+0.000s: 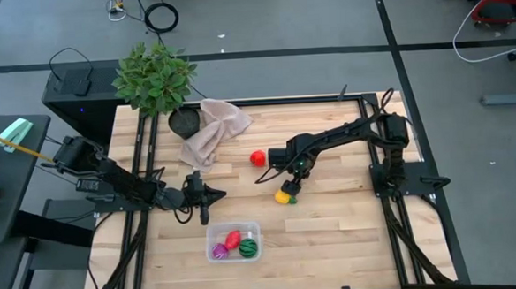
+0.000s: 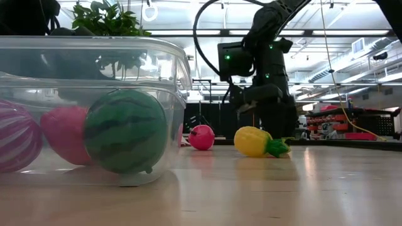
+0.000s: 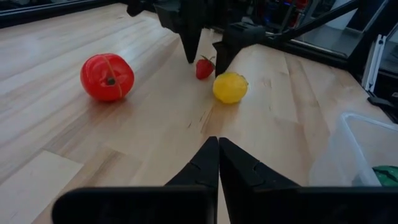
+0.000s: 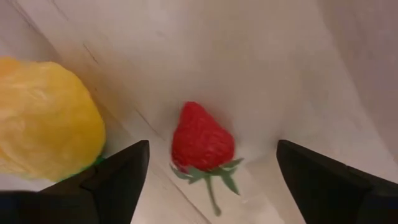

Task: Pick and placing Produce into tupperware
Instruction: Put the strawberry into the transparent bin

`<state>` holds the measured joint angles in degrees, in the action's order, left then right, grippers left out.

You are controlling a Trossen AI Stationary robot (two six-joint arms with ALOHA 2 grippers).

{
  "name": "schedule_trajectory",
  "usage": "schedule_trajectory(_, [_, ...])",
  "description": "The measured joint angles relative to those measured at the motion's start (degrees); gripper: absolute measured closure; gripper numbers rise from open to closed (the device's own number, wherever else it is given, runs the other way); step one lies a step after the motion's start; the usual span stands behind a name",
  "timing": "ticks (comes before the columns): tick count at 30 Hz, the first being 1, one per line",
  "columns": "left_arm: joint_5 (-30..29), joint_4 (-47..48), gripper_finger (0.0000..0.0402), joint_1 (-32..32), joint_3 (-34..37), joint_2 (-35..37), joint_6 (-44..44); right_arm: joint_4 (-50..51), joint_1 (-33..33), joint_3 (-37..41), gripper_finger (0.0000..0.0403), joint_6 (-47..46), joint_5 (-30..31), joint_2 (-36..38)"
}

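A small red strawberry [image 4: 202,142] lies on the wooden table beside a yellow fruit with a green leaf end [image 2: 254,141]. My right gripper [image 4: 211,149] points down over the strawberry, open. One finger stands on each side of it, and neither touches it. A red tomato [image 1: 257,158] sits farther back. The clear tupperware [image 1: 234,241] stands near the front edge and holds a green striped ball [image 2: 125,130], a red piece [image 2: 66,135] and a purple striped piece [image 2: 16,135]. My left gripper [image 1: 218,195] is shut and waits level, behind the tub.
A potted leafy plant [image 1: 155,77] and a crumpled beige cloth [image 1: 211,129] sit at the far left of the table. Dark metal rails [image 1: 140,159] run along both table sides. Bare wood lies between the yellow fruit and the tub.
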<state>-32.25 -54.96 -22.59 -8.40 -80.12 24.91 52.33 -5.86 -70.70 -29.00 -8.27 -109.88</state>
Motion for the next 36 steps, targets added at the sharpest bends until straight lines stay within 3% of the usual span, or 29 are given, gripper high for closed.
schedule_trajectory(8, [0.0, 0.0, 0.038, 0.0, 0.0, 0.0, 0.4, -0.6, 1.3, 0.0, 0.0073, -2.9, 1.2, -0.2])
schedule_trajectory(16, [0.0, 0.0, 0.0392, 0.0, 0.0, 0.0, 0.4, -1.3, 1.3, 0.0, 0.0149, -4.5, 1.2, -0.2])
schedule_trajectory(28, [0.0, 0.0, 0.0376, 0.0, 0.0, 0.0, 0.4, -1.2, 1.3, 0.0, 0.0242, -5.5, 0.8, -0.2])
schedule_trajectory(36, [0.0, 0.0, 0.0391, 0.0, 0.0, 0.0, 0.5, -1.0, 1.3, -0.2, 0.025, -5.8, -1.0, 0.5])
